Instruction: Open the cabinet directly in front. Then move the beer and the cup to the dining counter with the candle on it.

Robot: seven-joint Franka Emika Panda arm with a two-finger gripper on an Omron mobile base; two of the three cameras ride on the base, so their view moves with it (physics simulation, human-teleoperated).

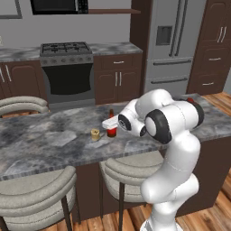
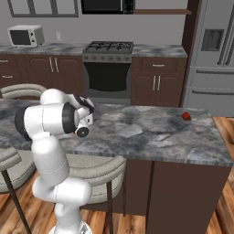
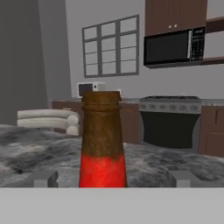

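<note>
1. The beer (image 1: pixel 111 126) stands upright on the dining worktop (image 1: pixel 54 144), close beside the candle (image 1: pixel 95 134), which sits just to its side toward the stool end. From how things lie, this half of the carrying looks done: the bottle rests on the stone on its own base.

2. The end effector (image 3: pixel 112 179) is spread wide apart. In the hand view its two finger tips (image 3: pixel 46 178) stand well clear on either side of the bottle, touching neither flank, so I judge nothing is clamped.

3. The bottle sits squarely between the tips, its neck rising up the middle of the hand view and its red label level with the tips. In the left base view the hand is at the bottle's side, level with its upper body, reaching in from the near edge of the worktop.

4. Both bottle and candle lie toward the middle of the worktop's length, somewhat nearer the near edge where the stools (image 1: pixel 34 194) stand than the far edge.

5. A small red round thing (image 2: pixel 186 116) lies well apart, near the far corner at the worktop's other end.

6. Left to do, as I judge it: fetching the cup and setting it on this same worktop. The state of the cabinet cannot be told from here.
</note>
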